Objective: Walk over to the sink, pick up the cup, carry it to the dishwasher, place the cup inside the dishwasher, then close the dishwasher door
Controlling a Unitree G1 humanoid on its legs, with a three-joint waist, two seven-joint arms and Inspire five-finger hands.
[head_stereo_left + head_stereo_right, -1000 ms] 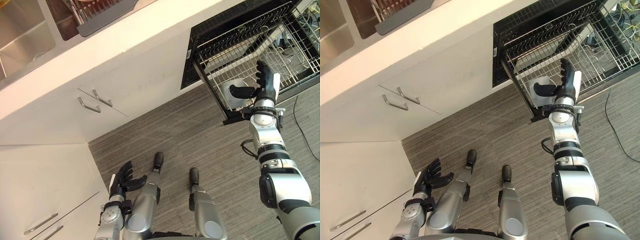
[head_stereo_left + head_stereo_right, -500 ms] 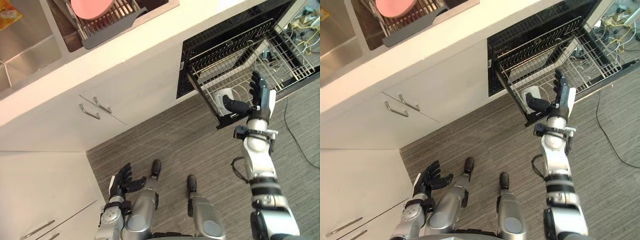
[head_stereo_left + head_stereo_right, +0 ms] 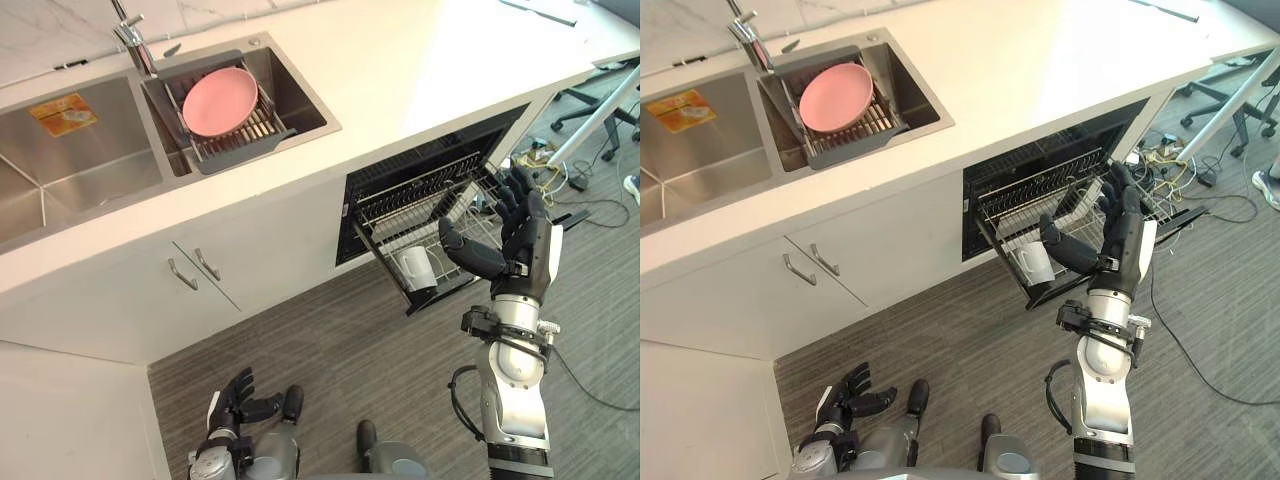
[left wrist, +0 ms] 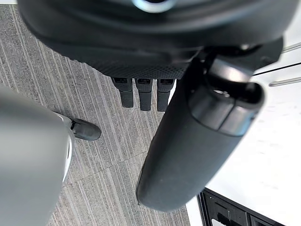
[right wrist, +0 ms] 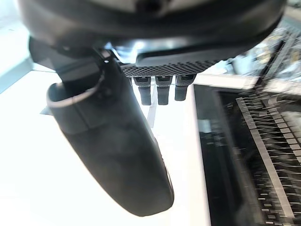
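A white cup (image 3: 416, 268) stands in the near corner of the dishwasher's pulled-out wire rack (image 3: 425, 205), also seen as the cup (image 3: 1034, 262) in the right eye view. My right hand (image 3: 520, 235) is raised in front of the rack, above the floor, fingers straight and spread, thumb out, holding nothing. It is apart from the cup, to its right. My left hand (image 3: 236, 400) hangs low by the floor with relaxed fingers, empty. The dishwasher opening (image 3: 1040, 165) under the counter is dark and open.
A double steel sink (image 3: 70, 160) sits in the white counter (image 3: 420, 70), with a pink plate (image 3: 219, 101) on a grey drainer and a tap (image 3: 132, 40). Cabinet doors with handles (image 3: 195, 270) are left of the dishwasher. Cables (image 3: 560, 175) and chair legs lie at right.
The camera has lifted and pulled back, so the sink and counter top now show. My right hand has risen away from the rack and off the cup.
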